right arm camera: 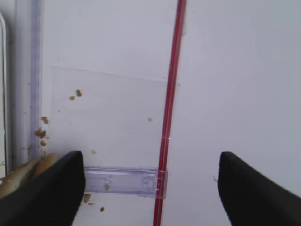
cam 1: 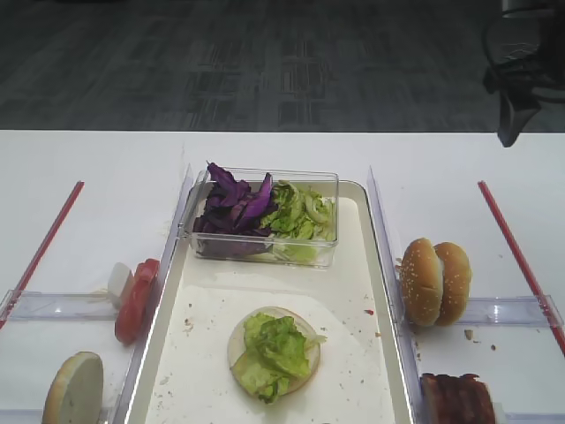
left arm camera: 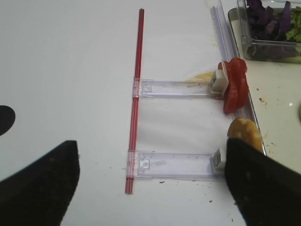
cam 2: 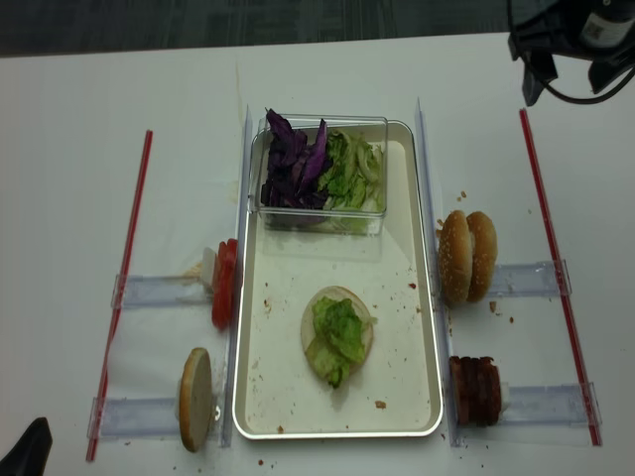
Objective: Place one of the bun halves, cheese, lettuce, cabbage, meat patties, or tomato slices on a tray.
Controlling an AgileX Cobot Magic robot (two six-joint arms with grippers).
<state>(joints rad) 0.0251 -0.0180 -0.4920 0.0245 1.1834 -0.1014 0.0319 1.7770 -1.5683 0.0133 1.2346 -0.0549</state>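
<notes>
A bun topped with lettuce lay on the tray, so that layer looked done. The right claw hung wide and empty over the table, and the left claw was also spread and empty. Next probably called for reaching another ingredient, perhaps the patties.

the robot's body is matte black throughout. the right gripper has two broad, wedge-shaped black fingers with smooth, unmarked faces. the left gripper has the same dark, blunt wedges. the right arm is bulky black housing, trailing a black cable.
</notes>
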